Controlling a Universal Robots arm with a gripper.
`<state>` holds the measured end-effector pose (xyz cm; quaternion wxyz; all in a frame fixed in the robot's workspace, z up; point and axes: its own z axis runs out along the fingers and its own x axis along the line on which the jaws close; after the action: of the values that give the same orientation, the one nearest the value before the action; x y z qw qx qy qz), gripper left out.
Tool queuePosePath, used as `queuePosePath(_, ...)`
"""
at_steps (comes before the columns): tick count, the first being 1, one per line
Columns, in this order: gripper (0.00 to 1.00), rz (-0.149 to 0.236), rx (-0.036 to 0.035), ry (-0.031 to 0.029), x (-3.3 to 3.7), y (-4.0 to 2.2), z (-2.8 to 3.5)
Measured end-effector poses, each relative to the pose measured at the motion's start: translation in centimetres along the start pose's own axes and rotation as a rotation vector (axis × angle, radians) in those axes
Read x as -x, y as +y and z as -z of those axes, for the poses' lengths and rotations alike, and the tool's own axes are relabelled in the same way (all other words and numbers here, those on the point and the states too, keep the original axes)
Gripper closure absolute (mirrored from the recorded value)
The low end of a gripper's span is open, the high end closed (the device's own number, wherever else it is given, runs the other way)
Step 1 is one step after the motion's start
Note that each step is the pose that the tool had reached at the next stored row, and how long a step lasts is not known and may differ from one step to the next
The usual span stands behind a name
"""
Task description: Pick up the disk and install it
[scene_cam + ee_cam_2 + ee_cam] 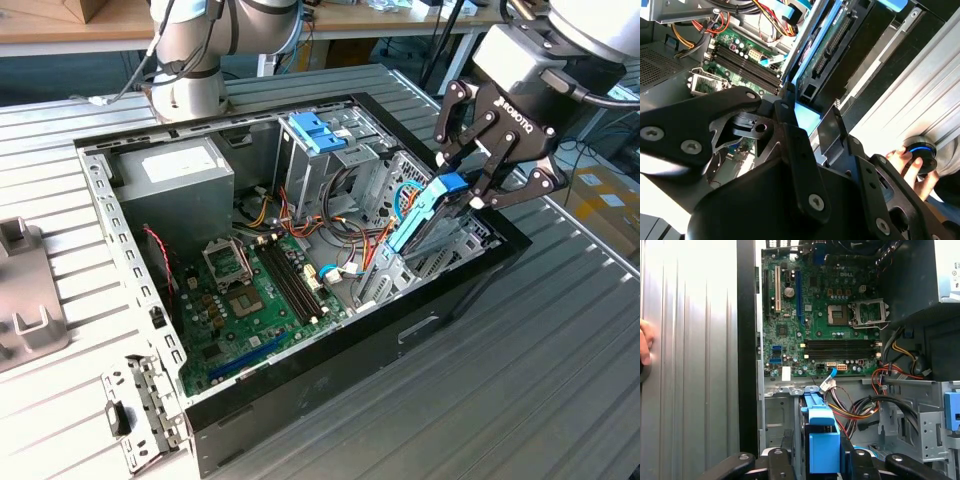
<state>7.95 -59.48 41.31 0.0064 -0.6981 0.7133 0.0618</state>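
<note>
The disk (425,215) rests in the bay, the gripper's fingers part open around its light-blue rail at the upper end. Its long axis tilts steeply, lower end dipping into the drive bay (420,250) at the computer case's (380,330) corner on the exterior view's right, beside the motherboard (255,300). In the first wrist view the disk's blue rail (822,445) points from the gripper toward the bay's metal frame (785,390). The gripper body and the motherboard carry print, which I leave unread.
</note>
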Motion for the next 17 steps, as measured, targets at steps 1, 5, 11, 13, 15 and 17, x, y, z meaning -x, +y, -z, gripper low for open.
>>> queuePosePath(1,0.55,0.0,0.0,0.0,0.0,0.0,-0.01)
queuePosePath(5,0.55,0.0,0.0,0.0001,0.1,0.05,0.67)
queuePosePath(11,0.55,0.0,0.0,-0.0001,0.29,0.19,2.34)
queuePosePath(13,0.55,0.0,0.0,-0.0008,0.33,0.22,2.78)
queuePosePath(15,0.55,0.001,0.0003,-0.0071,0.33,0.23,2.79)
queuePosePath(17,0.55,0.001,0.0007,-0.014,0.33,0.23,2.75)
